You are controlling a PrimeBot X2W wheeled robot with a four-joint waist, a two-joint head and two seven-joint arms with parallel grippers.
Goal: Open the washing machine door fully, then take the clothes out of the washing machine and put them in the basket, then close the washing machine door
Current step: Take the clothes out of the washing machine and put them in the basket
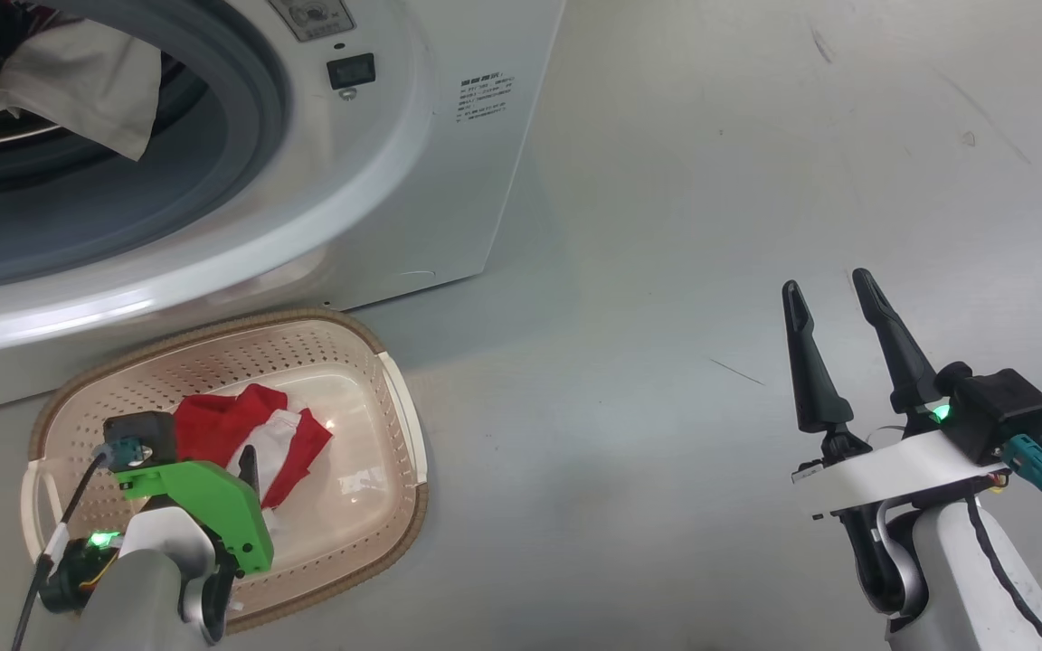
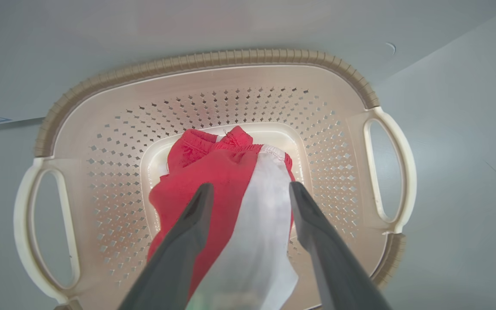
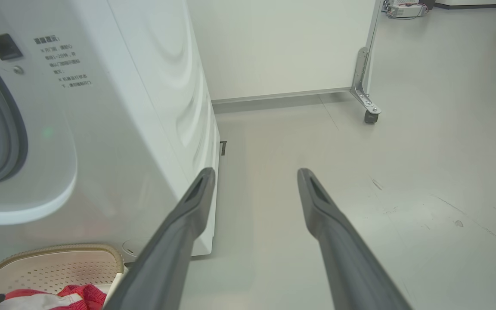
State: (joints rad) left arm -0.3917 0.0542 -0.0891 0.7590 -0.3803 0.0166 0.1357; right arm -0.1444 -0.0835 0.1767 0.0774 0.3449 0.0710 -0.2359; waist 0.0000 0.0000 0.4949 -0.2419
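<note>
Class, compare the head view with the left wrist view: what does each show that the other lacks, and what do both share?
Head view, not left wrist: the washing machine's door opening, a pale garment hanging at its mouth, and the open right gripper. Left wrist, not head: both fingers of the left gripper spread apart, white cloth running between them. Both: the basket on the grey floor, holding the red and white clothes.

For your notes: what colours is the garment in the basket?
The garment is red with a white panel; left wrist view.
</note>
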